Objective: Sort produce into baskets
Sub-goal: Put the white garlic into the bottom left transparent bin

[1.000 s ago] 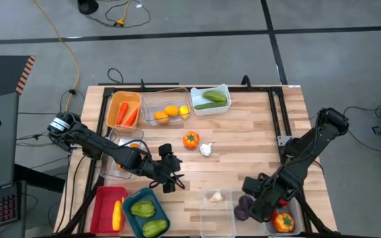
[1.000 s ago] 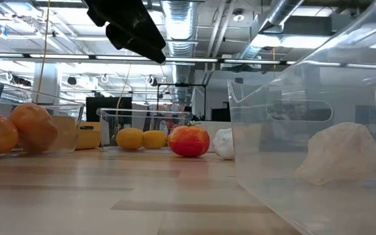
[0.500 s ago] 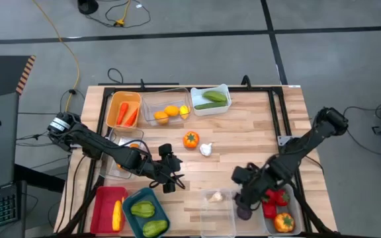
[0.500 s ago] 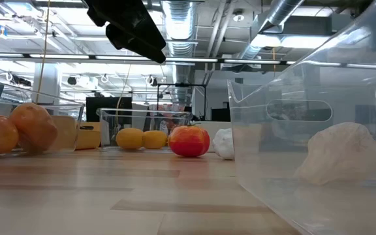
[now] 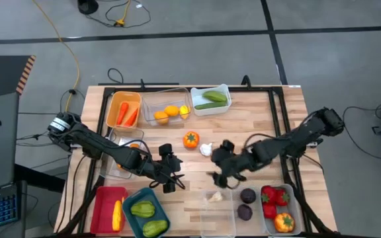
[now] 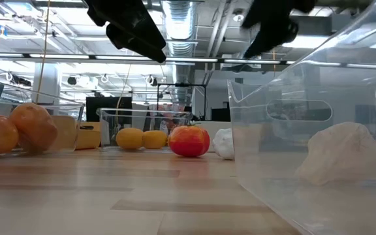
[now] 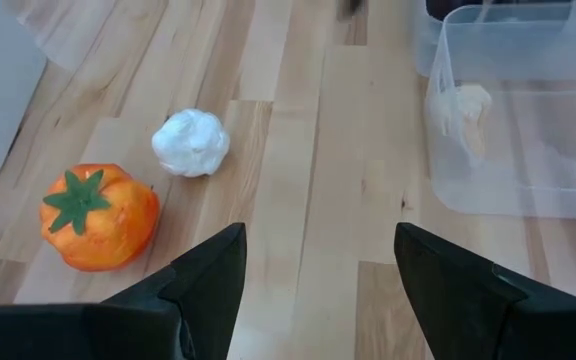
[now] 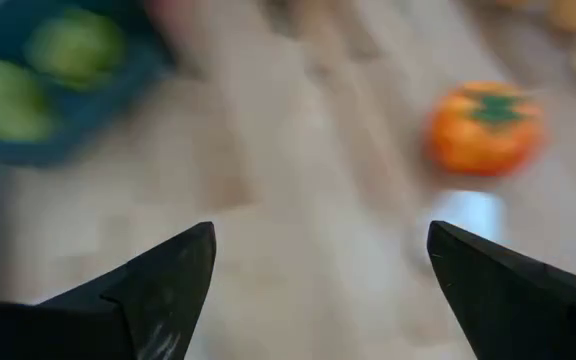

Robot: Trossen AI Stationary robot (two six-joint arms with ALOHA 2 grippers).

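Observation:
An orange tomato-like fruit (image 5: 190,139) and a white garlic (image 5: 206,149) lie loose on the table's middle. They also show in the left wrist view, the fruit (image 7: 98,215) and the garlic (image 7: 190,143). My left gripper (image 5: 170,175) is open and empty, above the table near the teal basket (image 5: 132,198). My right gripper (image 5: 217,170) is open and empty, above the table just near-right of the garlic. Its blurred wrist view shows the fruit (image 8: 483,130) and the garlic (image 8: 468,215) ahead of it. A second garlic (image 5: 215,196) lies in a clear basket (image 5: 217,221).
Along the far edge stand an orange basket (image 5: 113,106) with carrots, a clear one (image 5: 156,99) with yellow-orange fruit and a white one (image 5: 225,92) with green produce. At the near edge stand a red basket (image 5: 101,205), purple produce (image 5: 247,196) and red peppers (image 5: 273,196).
My right gripper has swung from over the near right baskets toward the table's left and far side, and now hangs over the middle near the loose garlic. My left arm has kept still.

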